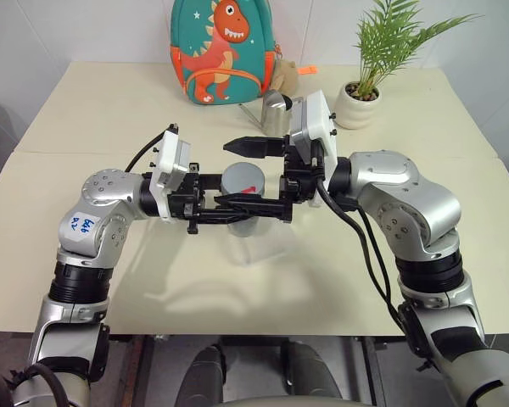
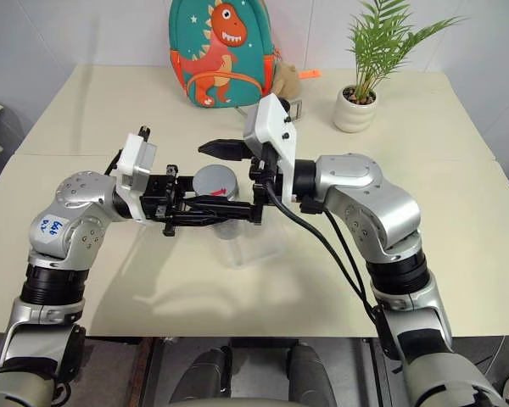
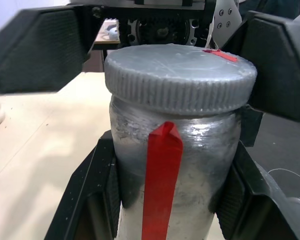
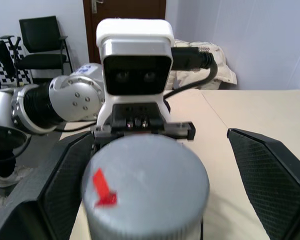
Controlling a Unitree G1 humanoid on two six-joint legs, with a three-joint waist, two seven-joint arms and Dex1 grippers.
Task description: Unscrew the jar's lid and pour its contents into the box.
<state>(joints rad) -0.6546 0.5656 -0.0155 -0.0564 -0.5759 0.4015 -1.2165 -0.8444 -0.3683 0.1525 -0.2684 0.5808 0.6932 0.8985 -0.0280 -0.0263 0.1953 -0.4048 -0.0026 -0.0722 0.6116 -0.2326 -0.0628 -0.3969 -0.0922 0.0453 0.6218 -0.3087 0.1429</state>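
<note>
My left gripper (image 1: 231,209) is shut on the body of the jar (image 3: 190,150) and holds it upright above the table. A red strip runs down the jar's silvery side. The grey lid (image 1: 242,180), with a small red mark on top, sits on the jar. My right gripper (image 1: 252,175) is open and straddles the lid, one finger (image 4: 272,172) clearly apart from it and the other close beside it. The clear box (image 1: 271,250) lies faintly visible on the table just under the jar. The contents are hidden inside the jar.
A steel pitcher (image 1: 276,108) stands behind the grippers. A dinosaur backpack (image 1: 220,51) leans at the back of the beige table (image 1: 110,110), and a potted plant (image 1: 360,97) stands at the back right.
</note>
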